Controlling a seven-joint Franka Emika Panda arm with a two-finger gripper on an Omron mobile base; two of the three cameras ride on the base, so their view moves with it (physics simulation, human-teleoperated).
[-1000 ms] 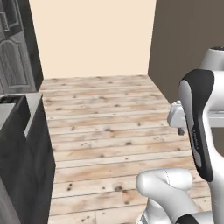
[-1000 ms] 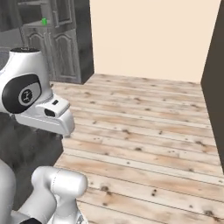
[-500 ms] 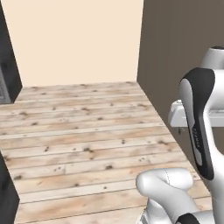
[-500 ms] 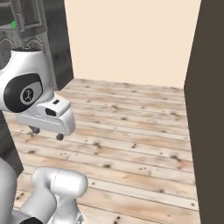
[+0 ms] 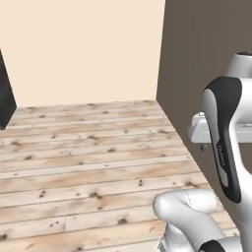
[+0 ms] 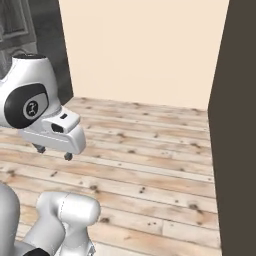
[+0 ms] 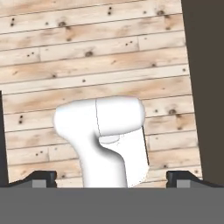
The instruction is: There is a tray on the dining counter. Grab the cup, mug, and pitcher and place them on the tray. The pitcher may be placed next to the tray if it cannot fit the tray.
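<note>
Meanwhile the whole picture has swung since a second ago: the dark cabinets at the left have slid almost out of the base views, giving way to the cream wall (image 5: pixel 83 49), the plank floor (image 5: pixel 88 162) and a dark brown wall (image 5: pixel 206 64) at the right (the base is turning, nothing on the floor moved). The claw (image 7: pixel 112 180) hangs wide apart and empty above the floor. Tray, cup, mug and pitcher are nowhere visible, so the robot is likely travelling toward them.
</note>
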